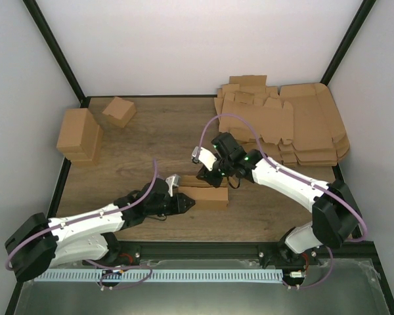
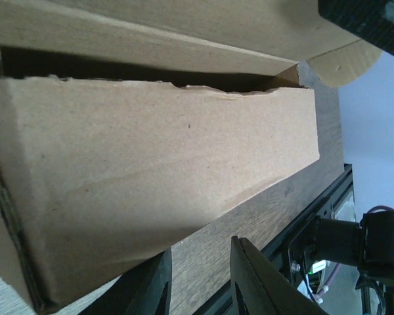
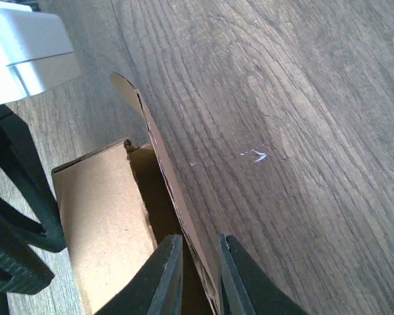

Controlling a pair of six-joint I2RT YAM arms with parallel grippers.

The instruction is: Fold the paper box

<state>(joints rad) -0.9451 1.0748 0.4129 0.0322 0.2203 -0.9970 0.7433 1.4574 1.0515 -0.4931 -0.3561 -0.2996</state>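
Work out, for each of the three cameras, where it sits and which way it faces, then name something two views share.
Top external: above and behind the arm bases, looking down on the table; both arms show, with the left gripper and right gripper at the paper box.
Left wrist: low by the box, looking along its side wall; its own fingers show at the bottom.
Right wrist: above the box, looking down; its own fingers straddle a raised flap.
Shared: both wrist views show the box.
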